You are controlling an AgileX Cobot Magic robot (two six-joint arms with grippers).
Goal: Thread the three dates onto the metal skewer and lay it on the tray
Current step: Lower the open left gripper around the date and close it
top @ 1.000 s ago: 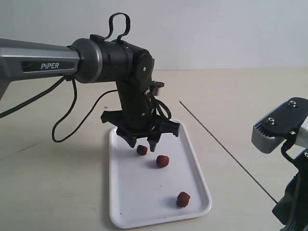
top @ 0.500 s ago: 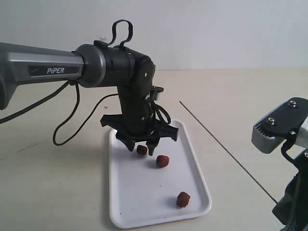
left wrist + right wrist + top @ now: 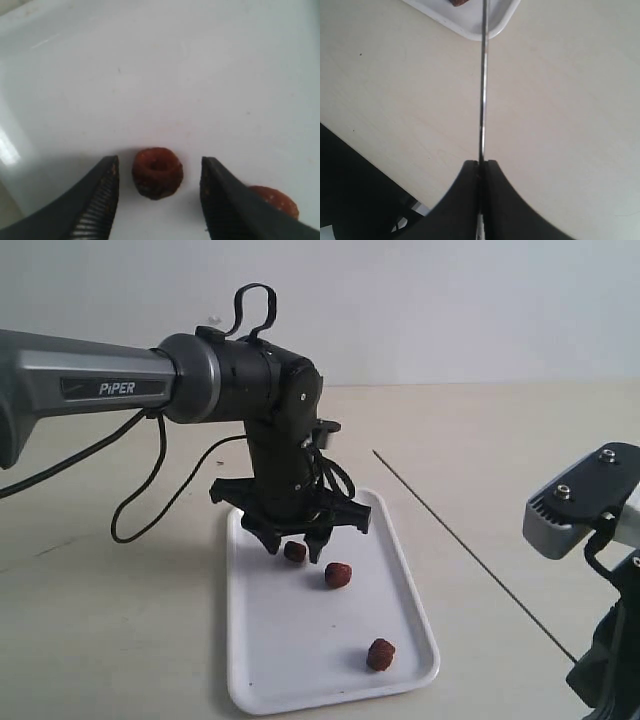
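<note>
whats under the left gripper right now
One date sits on the white tray between the fingers of the open left gripper, with gaps either side. A second date beside it is partly hidden behind one finger.

Beige table (image 3: 100,640) carries one white tray (image 3: 290,640), lying flat, its long side running away from the exterior camera.

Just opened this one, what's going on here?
The left gripper hangs open low over the tray, its jaws on either side of one date but not closed on it. The other two dates lie loose on the tray. The right gripper is shut on the skewer, holding it out off to the side of the tray. No date is threaded yet.
</note>
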